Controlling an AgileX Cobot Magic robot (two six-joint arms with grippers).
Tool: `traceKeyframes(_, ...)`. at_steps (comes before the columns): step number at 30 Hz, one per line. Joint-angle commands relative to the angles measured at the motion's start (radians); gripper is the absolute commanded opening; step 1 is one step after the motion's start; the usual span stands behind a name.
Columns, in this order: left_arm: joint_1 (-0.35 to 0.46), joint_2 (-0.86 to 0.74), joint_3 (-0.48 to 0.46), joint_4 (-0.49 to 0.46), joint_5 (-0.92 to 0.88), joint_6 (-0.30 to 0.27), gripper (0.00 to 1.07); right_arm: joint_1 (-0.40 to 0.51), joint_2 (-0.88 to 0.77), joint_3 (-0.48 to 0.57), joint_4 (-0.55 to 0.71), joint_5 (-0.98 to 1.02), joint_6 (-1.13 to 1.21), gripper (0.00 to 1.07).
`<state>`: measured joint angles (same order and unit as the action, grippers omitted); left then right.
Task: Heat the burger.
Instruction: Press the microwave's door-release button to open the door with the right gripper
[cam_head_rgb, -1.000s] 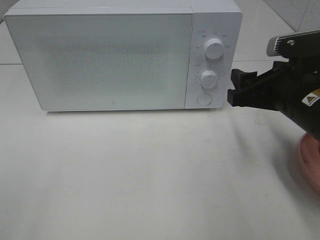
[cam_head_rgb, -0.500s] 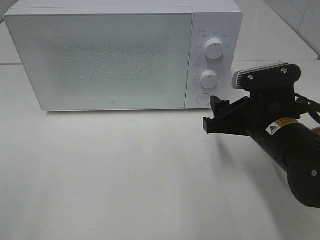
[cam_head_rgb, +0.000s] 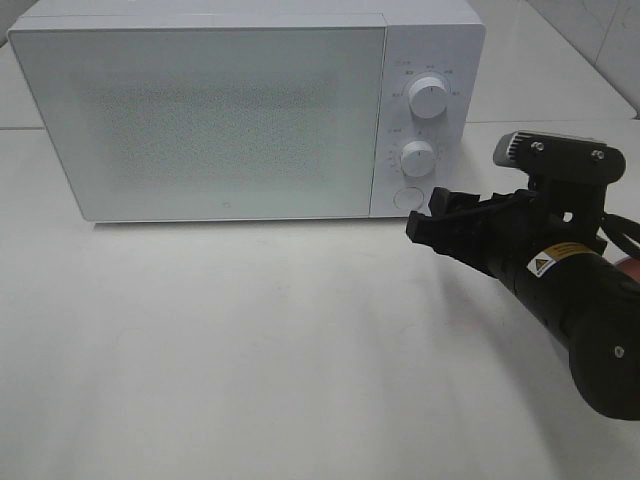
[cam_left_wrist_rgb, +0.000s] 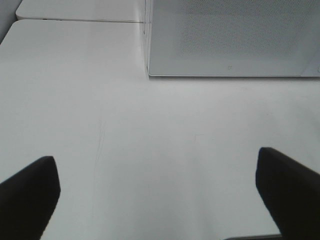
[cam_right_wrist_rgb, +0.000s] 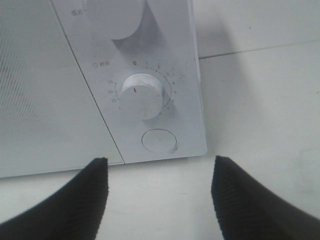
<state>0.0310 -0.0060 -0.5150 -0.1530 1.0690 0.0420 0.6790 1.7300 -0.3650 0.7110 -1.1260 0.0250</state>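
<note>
The burger is nowhere in shot, so its direction can't be told, and the right pincer (cam_head_rgb: 425, 213), released and empty, points at the round button (cam_head_rgb: 407, 198) on the microwave (cam_head_rgb: 200, 110) just ahead, far nearer it than the wide-open left pincer (cam_left_wrist_rgb: 156, 160) over the tabletop (cam_left_wrist_rgb: 150, 125).

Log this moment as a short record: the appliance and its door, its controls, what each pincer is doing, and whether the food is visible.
appliance: white microwave on a white table
door: shut
controls: upper dial, lower dial, round button below them
right pincer: open, empty, pointed at the control panel near the round button, not touching it
left pincer: wide open, empty, over bare table in front of the microwave
burger: not in view in any camera
</note>
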Motion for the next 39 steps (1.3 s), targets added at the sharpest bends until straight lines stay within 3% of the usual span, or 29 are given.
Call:
traceKeyframes(1,0.0,-0.015,0.001,-0.006,0.002,0.001,1.0,0.003,-0.005,-0.001,-0.001,-0.008,0.153,0.53)
traceKeyframes(8,0.0,-0.015,0.001,-0.006,0.002,0.001,1.0,0.003,-0.005,-0.001,-0.001,-0.002,0.636,0.3)
traceKeyframes(16,0.0,-0.015,0.001,-0.006,0.002,0.001,1.0,0.003,-0.005,-0.001,-0.001,-0.001,0.934,0.15)
traceKeyframes(20,0.0,-0.015,0.001,-0.006,0.002,0.001,1.0,0.003,-0.005,-0.001,-0.001,0.016,1.128,0.0)
traceKeyframes(28,0.0,-0.015,0.001,-0.006,0.002,0.001,1.0,0.002,-0.001,-0.001,0.001,0.091,1.338,0.0)
traceKeyframes(39,0.0,-0.015,0.001,-0.006,0.002,0.001,1.0,-0.003,0.037,-0.024,0.039,0.129,1.328,0.0)
